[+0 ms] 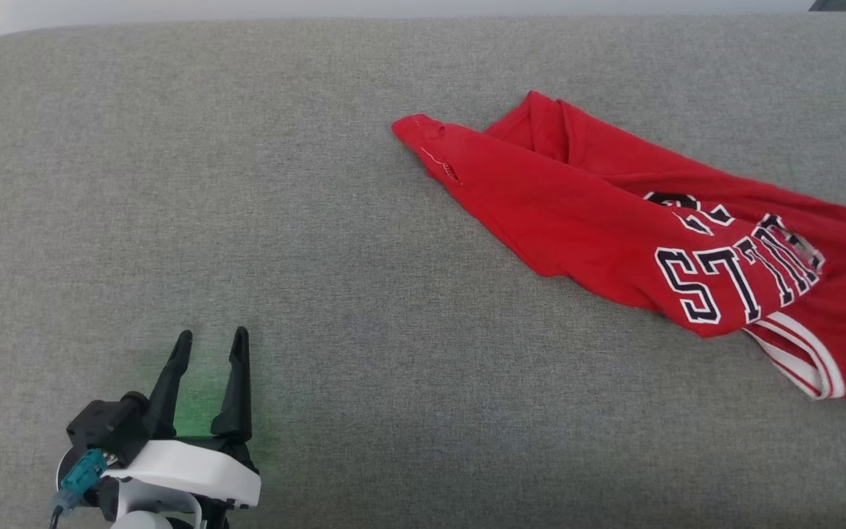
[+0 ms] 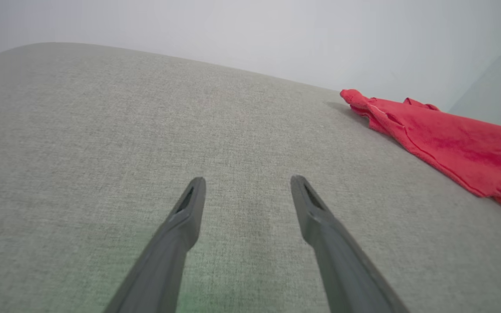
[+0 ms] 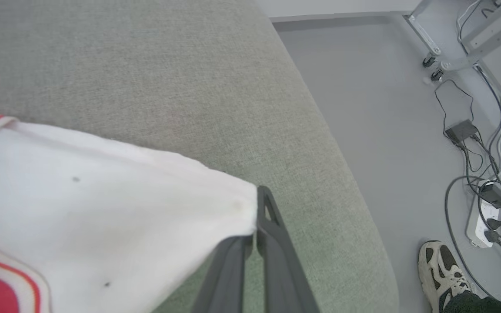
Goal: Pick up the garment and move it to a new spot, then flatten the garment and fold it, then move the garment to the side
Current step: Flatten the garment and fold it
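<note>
At the lower left of the head view, the left gripper stands over the grey fabric surface. Its two dark fingers are spread wide, with nothing between them, and a faint green glow lies on the cloth beneath it. The garment lies at the middle right of the same view, well apart from this gripper, and runs out past the right edge. It is crumpled into a long diagonal shape with one red end pointing to the upper left. Black letters with white outlines show near the right side, and white-and-red striped trim shows at the lower right.

At the bottom centre of the right wrist view, the right gripper has its fingers pressed together on the edge of the white sleeve. The sleeve spreads from the fingertips toward the left edge, where its red-striped trim shows. At the lower right, a person's shoe stands on the grey floor, near cables and a white power strip.
</note>
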Tool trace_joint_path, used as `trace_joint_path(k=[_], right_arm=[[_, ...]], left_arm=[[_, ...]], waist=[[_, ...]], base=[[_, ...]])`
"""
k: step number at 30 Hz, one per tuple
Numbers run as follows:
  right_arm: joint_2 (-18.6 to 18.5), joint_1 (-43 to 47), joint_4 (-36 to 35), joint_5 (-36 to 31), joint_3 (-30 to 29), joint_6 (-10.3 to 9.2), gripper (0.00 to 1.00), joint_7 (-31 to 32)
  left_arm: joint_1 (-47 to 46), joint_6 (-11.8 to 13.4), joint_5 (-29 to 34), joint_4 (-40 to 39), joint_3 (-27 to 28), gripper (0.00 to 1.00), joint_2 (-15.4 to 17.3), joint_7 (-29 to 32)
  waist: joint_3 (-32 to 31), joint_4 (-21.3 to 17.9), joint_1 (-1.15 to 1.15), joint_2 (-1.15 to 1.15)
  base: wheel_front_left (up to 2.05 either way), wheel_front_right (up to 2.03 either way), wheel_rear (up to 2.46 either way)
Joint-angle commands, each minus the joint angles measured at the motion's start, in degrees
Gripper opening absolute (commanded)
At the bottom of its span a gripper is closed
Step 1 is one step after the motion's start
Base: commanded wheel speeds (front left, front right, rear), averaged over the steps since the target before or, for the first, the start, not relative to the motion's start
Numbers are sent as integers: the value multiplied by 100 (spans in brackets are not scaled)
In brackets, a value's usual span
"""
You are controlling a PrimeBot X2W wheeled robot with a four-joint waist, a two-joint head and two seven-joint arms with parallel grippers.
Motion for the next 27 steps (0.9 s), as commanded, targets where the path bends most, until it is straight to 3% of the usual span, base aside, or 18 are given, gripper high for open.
trace_joint_path(k=[1, 5, 6, 7, 8, 12, 17, 20, 23, 27], right_arm=[[-19, -80, 45, -120, -125, -2, 0, -102], [273, -205, 284, -451, -347, -2, 0, -452], [324, -239, 324, -501, -377, -2, 18, -548], [325, -252, 347, -560, -427, -2, 87, -659], [371, -280, 369, -574, -460, -2, 100, -793], [625, -244, 382, -646, -586, -2, 100, -1340], [912, -71, 105, -539, -738, -2, 100, -1943], [1155, 30, -170, -424, -690, -2, 100, -2111], [1426, 111, -469, -329, -464, -2, 100, -2150], [1750, 88, -857, -173, -64, -2, 100, -2112]], left_arm=[[-85, -14, -3, 11, -18, 100, 31, -29], [-132, -14, -113, 51, -158, 100, 76, -29], [-146, -14, -205, 65, -266, 100, 96, -29], [-180, -14, -322, 86, -410, 100, 151, -29], [-255, -14, -428, 82, -591, 100, 239, -29], [-680, -14, -1140, 68, -1578, 100, 797, -30], [-1780, -14, -2056, -208, -3272, 100, 1881, 499], [-2500, -14, -2736, -367, -4097, 100, 2267, 1353], [-3276, -14, -3699, -409, -4625, 100, 2455, 2436], [-4155, -14, -4712, -49, -4996, 100, 2612, 3638]], waist=[[2, -8, 0, 0], [-22, -52, 0, 0], [-31, -75, 0, 0], [-37, -94, 0, 0], [-51, -115, 0, 0], [-102, -233, 0, 0], [-148, -518, 0, 0], [-110, -748, 0, 0], [10, -1017, 0, 0], [244, -1441, 0, 0]], base=[[0, 0, 0], [0, 0, 0], [0, 0, 0], [0, 0, 0], [0, 0, 0], [0, 0, 0], [0, 0, 0], [0, 0, 0], [0, 0, 0], [0, 0, 0]])
